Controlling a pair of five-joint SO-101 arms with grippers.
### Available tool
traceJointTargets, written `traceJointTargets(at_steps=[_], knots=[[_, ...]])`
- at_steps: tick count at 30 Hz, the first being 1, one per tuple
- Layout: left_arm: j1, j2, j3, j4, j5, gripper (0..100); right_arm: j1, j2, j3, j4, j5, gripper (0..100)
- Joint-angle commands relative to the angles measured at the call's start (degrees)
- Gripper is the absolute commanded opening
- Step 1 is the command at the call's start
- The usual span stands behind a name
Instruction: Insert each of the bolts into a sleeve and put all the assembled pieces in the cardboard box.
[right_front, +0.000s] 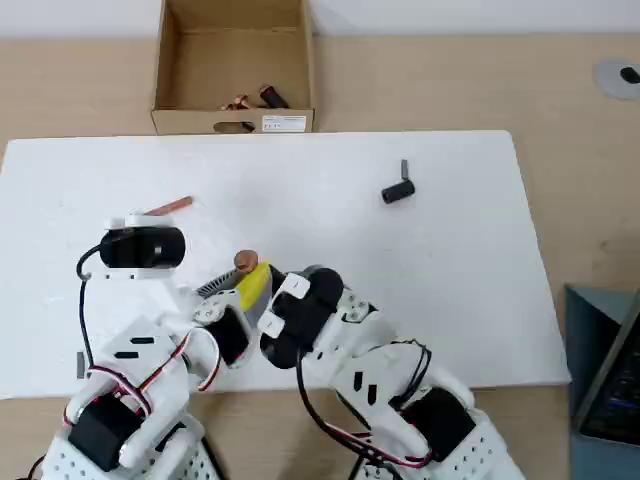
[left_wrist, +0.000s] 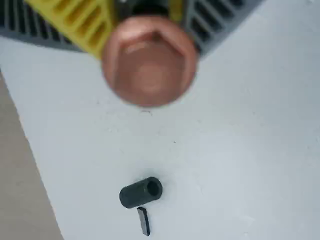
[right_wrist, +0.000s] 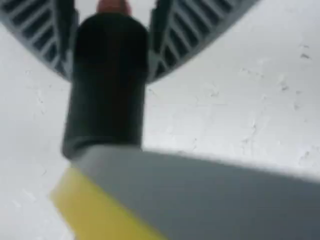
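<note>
Misalignment was the likely trouble: the left hand (left_wrist: 148, 15) pinched the copper bolt (left_wrist: 148, 60), the right hand (right_wrist: 112, 25) gripped the black sleeve (right_wrist: 107, 80) right against it, and any tilt between them could jam the bolt or drop a part onto the bench (right_front: 450, 300).

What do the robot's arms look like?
Both arms are chunky white plastic with black motor blocks. Black, red and white cables loop along them, and each carries a black camera. Their ribbed fingers are grey, with some yellow.
</note>
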Motion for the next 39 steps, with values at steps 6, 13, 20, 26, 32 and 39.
traceJointTargets(at_steps=[6,13,20,26,32,39], knots=[[-2.73,0.13,-2.02,1.23,-3.08,19,-0.04,-8.57,-5.14,-1.76,0.35,0.9],[-6.24,0.31,-7.21,1.23,-4.40,20,-0.04,-8.57,-4.88,-1.49,0.35,0.9],[-9.49,0.31,-13.89,0.97,-7.91,18,-0.04,-8.57,-4.79,-1.41,0.35,0.9],[-14.07,-0.04,-14.51,0.79,-15.74,2,-0.04,-8.48,-4.79,-1.32,0.35,0.9],[-22.33,-0.04,-9.85,0.88,-20.48,0,3.03,-8.48,-4.44,-1.32,0.26,0.9],[-33.14,-0.04,6.51,-1.93,-26.90,0,10.95,-6.81,-4.18,1.67,-5.27,0.9]])
